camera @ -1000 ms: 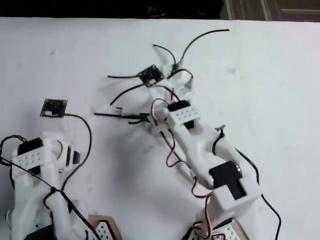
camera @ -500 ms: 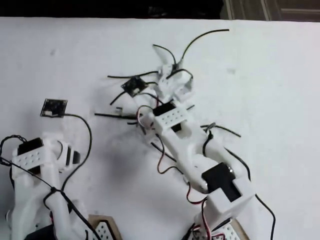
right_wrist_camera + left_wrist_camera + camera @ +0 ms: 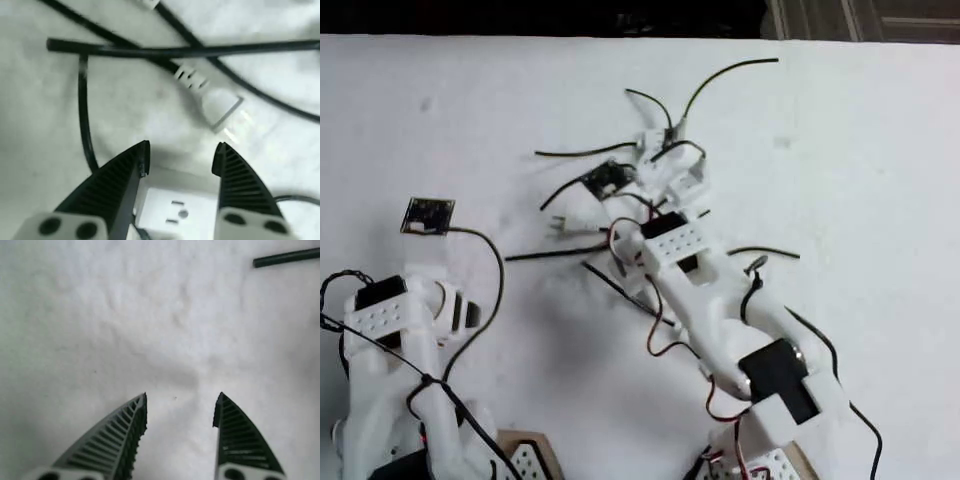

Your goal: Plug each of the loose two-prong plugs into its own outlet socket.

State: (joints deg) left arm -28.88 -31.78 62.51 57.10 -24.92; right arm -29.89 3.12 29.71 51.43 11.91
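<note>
Now, at my right gripper [image 3: 182, 147], the fingers [image 3: 117, 187] stand wide apart and grip nothing. A white outlet [image 3: 175, 209] lies on the table between them, slots facing up. Just beyond the fingertips, off toward one finger's side, a white plug [image 3: 217, 105] lies flat. Its long axis runs slantwise across the gripper's line, broad prong end nearer the fingers and cord end farther off, where black cords [image 3: 150, 51] cross. I judge the coming move turns on that slant: the jaws would have to turn to straddle the plug's body. My left gripper [image 3: 182, 397] hangs just as open and empty over bare table [image 3: 100, 315], so the right arm [image 3: 720, 310] is much the nearer. The right wrist view gives the outlet's slots and the plug's lie. The high view gives the whole tangle of cords, with the left arm [image 3: 385, 330] well apart from it.
</note>
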